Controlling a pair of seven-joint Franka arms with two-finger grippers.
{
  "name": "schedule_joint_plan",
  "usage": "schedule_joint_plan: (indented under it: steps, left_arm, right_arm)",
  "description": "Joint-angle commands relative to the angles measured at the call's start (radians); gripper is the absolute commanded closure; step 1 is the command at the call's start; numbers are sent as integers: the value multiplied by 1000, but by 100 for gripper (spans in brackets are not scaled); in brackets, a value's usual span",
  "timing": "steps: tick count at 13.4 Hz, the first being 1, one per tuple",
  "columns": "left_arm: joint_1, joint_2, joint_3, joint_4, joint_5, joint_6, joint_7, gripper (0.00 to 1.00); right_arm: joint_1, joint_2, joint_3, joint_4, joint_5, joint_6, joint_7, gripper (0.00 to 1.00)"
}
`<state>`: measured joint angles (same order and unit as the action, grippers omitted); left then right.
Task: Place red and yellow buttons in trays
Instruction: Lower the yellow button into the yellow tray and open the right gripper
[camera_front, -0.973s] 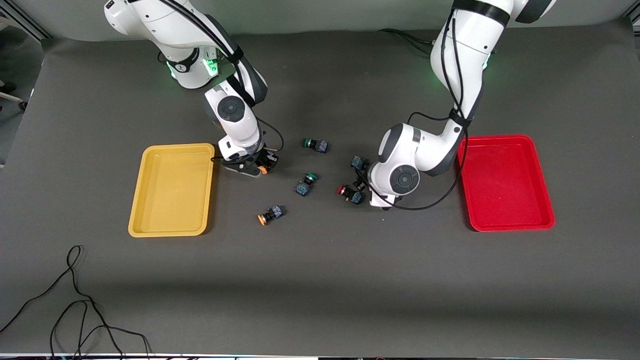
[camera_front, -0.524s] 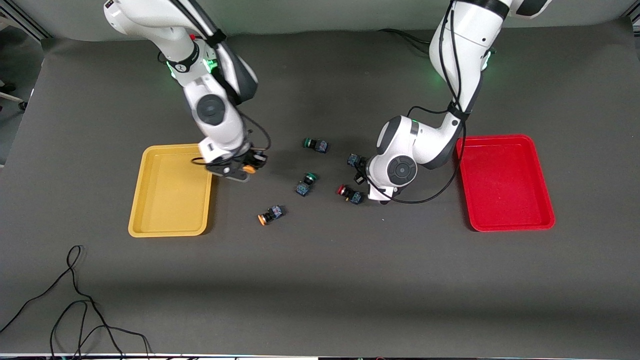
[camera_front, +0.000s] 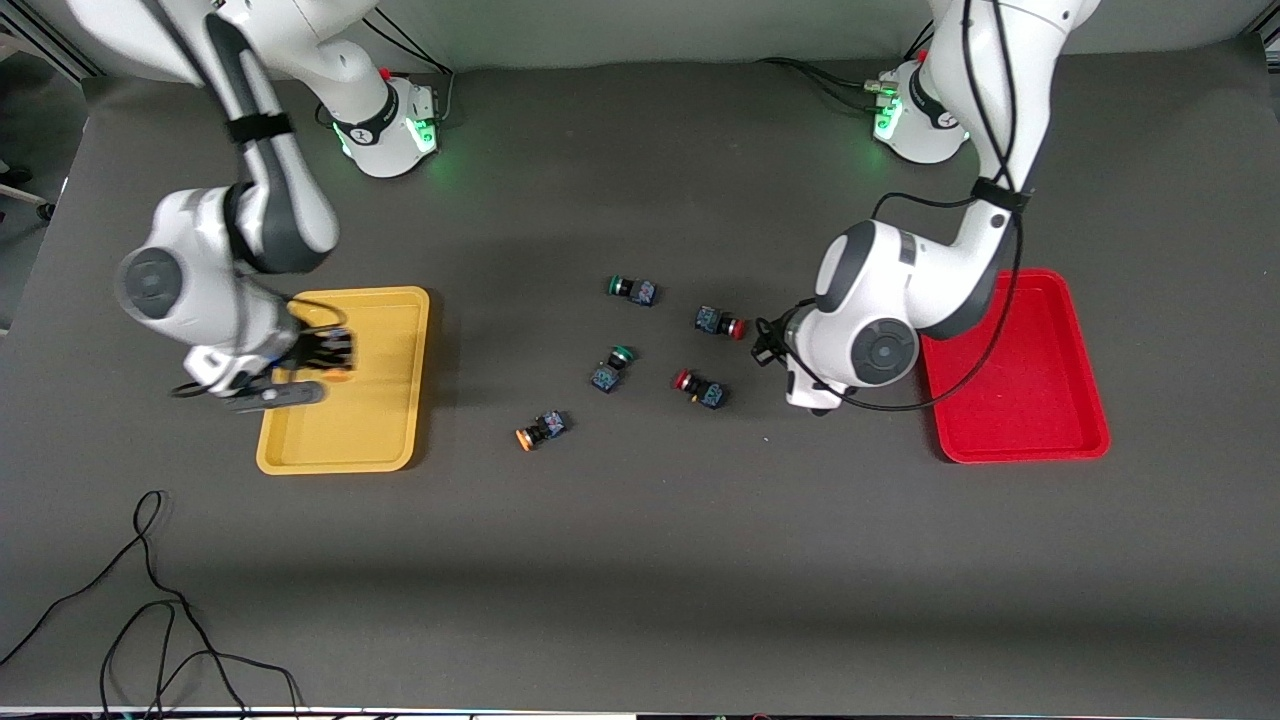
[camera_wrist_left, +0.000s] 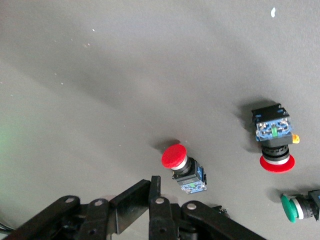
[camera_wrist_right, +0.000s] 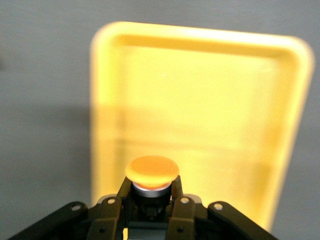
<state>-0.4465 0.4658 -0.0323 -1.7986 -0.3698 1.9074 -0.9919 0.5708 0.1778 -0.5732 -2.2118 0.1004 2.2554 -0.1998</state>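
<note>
two red buttons (camera_wrist_left: 182, 165), green-capped switch (camera_wrist_left: 299, 208), tool (camera_wrist_left: 135, 217)

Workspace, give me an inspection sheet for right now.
Surface: dark mat.
Job's things: yellow tray and red tray hold nothing; loose on the mat are one yellow button and two red buttons.
Clutter: two green buttons.
Grippers: right pincer shut on carried yellow button over the yellow tray; left pincer over the mat beside the red buttons.
Cables: loose black cable on the mat.
Surroundings: floor and part of a wheeled base past the table's left edge.
</note>
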Motion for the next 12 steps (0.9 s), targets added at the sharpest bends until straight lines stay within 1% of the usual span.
schedule_joint_plan:
  steps: [1,3,5,6,7,8,9,10,11,12]
  left_arm:
    - [-37,17,-9,-27,-8,54,-52,0]
    - [-49,36,-14,-63,-17,128,-131,0]
    - [-78,56,-14,-93,-52,198,-142,0]
    - [-90,68,-14,-94,-66,221,-152,0]
    - [-101,79,-14,-94,-83,248,-165,0]
    - [-112,92,-14,-96,-106,283,-175,0]
    - [-136,105,-14,-99,-118,315,-179,1]
    - [-150,114,-14,-105,-120,344,-185,3]
    - [-158,114,-14,-119,-118,364,-194,9]
    - [-170,113,-14,-128,-117,377,-192,29]
  right_arm:
    - [-53,136,-36,8,51,110,-195,81]
    - [-74,237,-34,15,166,176,-313,81]
    - [-75,307,-30,24,275,207,-387,81]
    - [-72,316,-28,32,292,204,-392,76]
    - [-71,315,-28,41,294,195,-388,34]
    - [-72,312,-28,49,294,181,-382,0]
    - [-72,306,-30,63,294,156,-380,0]
    - [-71,296,-33,85,294,117,-378,0]
    - [-72,287,-36,105,294,75,-375,0]
    - [-71,275,-39,130,294,34,-372,0]
